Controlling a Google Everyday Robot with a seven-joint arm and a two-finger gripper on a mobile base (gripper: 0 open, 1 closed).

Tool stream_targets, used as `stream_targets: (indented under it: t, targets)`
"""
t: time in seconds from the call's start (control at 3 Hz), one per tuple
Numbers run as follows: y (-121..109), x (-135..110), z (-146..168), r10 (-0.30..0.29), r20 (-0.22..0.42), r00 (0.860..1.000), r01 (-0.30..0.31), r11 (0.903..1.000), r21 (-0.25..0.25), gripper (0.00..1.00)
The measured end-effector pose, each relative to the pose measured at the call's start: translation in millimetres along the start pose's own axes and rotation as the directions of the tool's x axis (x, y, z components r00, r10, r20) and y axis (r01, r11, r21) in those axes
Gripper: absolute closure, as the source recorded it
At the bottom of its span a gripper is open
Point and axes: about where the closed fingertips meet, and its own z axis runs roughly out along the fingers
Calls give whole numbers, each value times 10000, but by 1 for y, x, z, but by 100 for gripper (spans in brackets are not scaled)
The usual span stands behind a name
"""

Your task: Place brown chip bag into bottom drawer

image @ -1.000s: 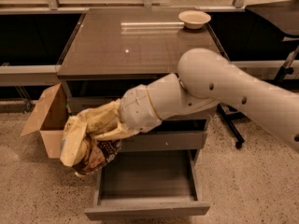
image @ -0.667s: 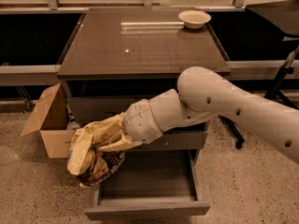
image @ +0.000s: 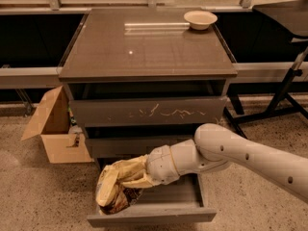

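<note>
The brown chip bag (image: 111, 191) is a crumpled brown bag with dark patterned parts. It hangs over the left part of the open bottom drawer (image: 159, 214), its lower end at the level of the drawer's front edge. My gripper (image: 130, 176) is shut on the bag's upper part, with the white arm reaching in from the right. The fingers are wrapped in tan foil. The middle drawer (image: 139, 146) and the white-scratched top drawer (image: 149, 112) stand above.
A shallow cream bowl (image: 200, 19) sits at the far right of the cabinet top (image: 144, 42). An open cardboard box (image: 55, 129) stands on the floor left of the cabinet. A black stand's legs (image: 284, 100) are at the right.
The arm has moved down and right, carrying the bag from beside the cardboard box to over the left part of the open bottom drawer.
</note>
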Motion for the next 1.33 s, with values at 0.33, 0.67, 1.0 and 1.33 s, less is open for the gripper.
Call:
stream_targets:
  t: [0.33, 0.67, 1.0, 1.33]
  targets:
    - [-1, 2, -1, 26, -14, 10000, -26, 10000, 25, 100]
    - [-16, 50, -17, 777, -393, 9962, -747, 9945, 730, 100]
    - [-45, 126, -47, 1387, -437, 9894, -1308, 9802, 1485, 100]
    - [-67, 181, -60, 1871, -142, 9822, -1808, 9642, 1939, 100]
